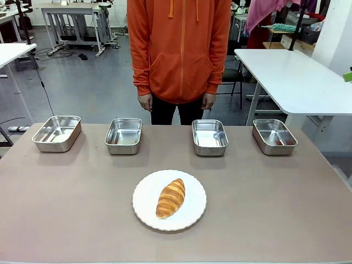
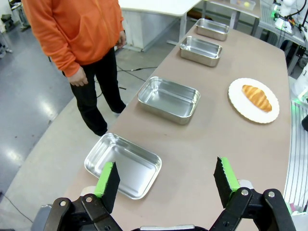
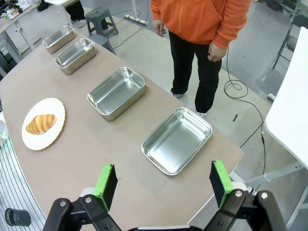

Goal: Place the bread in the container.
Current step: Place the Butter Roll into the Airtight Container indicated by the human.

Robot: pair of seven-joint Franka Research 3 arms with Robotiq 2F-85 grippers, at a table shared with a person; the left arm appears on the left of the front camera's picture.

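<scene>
Near the middle of the table [image 1: 66,220], the bread [image 1: 171,198] is lying on a plate [image 1: 144,206], its long axis running near-left to far-right, with four empty trays [image 1: 122,149] sitting in a row beyond. The left gripper [image 2: 166,169] and the right gripper [image 3: 162,169] are hanging with jaws released, well off to either side, neither clearly nearer.

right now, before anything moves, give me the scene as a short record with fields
bread: lying on the plate, nothing touching it
plate: white, round, near the middle of the table
trays: left end tray, left middle tray, right middle tray, right end tray, all empty, in a row past the plate
left hand: open, empty, above the table
right hand: open, empty, above the table
person: standing at the far side, arms down
task: bread not yet in a tray
</scene>
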